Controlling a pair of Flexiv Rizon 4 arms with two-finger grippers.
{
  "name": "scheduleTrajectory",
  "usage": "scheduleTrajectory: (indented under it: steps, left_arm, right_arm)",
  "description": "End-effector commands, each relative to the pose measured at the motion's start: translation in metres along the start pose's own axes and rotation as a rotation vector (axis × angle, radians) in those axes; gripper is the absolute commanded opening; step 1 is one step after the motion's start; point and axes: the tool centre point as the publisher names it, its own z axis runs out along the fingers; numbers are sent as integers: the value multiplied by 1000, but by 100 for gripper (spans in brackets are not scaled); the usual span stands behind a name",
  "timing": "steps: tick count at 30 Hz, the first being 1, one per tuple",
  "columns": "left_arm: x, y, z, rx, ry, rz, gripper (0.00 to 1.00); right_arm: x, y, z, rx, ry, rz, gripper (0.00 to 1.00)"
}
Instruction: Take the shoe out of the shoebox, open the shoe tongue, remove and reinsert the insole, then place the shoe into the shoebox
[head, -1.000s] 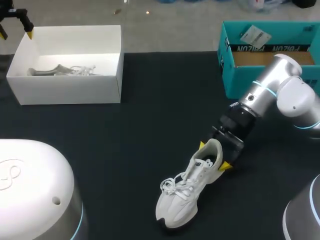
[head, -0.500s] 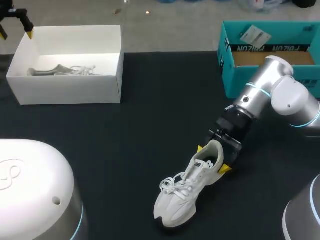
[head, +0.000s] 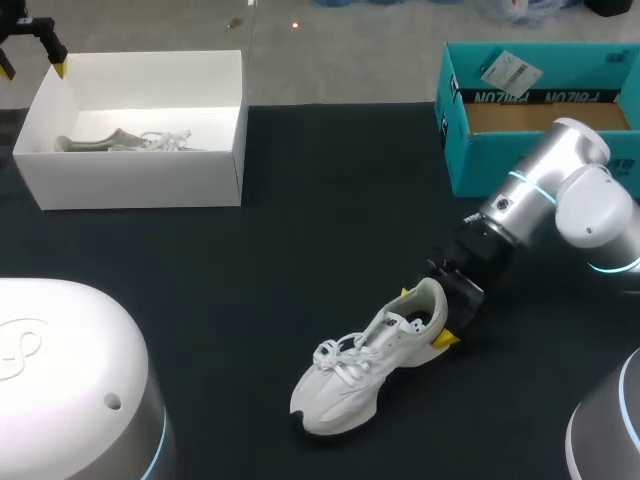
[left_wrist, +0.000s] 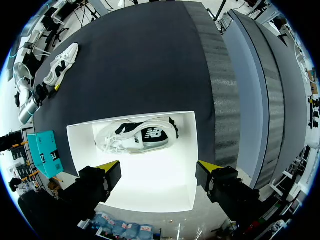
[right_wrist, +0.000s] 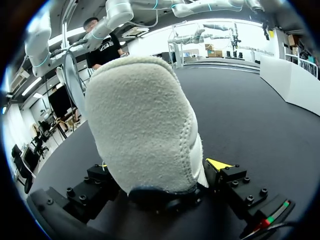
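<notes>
A white sneaker (head: 345, 385) lies on the black table, toe toward the near left. Its heel (right_wrist: 142, 125) sits between the fingers of my right gripper (head: 424, 316), which stands open, one yellow tip on either side of the heel. The right wrist view shows the heel filling the gap of the right gripper (right_wrist: 160, 167). A white shoebox (head: 140, 180) stands at the far left with a second white shoe (left_wrist: 137, 137) lying inside. Above the box's far left corner hangs my left gripper (head: 32, 62), open and empty, looking down into the box (left_wrist: 150, 195).
A teal cardboard box (head: 480, 150) stands at the far right, just behind my right arm (head: 560, 190). Bare black tabletop lies between the white box and the sneaker.
My right gripper has shifted a little and the sneaker has turned with it, its toe sliding left and slightly farther away. The left arm has stayed still.
</notes>
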Motion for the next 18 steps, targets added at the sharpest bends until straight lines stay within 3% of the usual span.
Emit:
scheduleTrajectory:
  steps: [1,8,18]
  left_arm:
    - [0,0,-1,1,1,1,100]
    - [0,0,-1,1,1,1,100]
    - [0,0,-1,1,1,1,100]
  right_arm:
    - [11,-5,-4,1,-147,7,0]
    - [12,0,-10,-23,-256,7,0]
    - [11,7,-6,-43,-298,27,0]
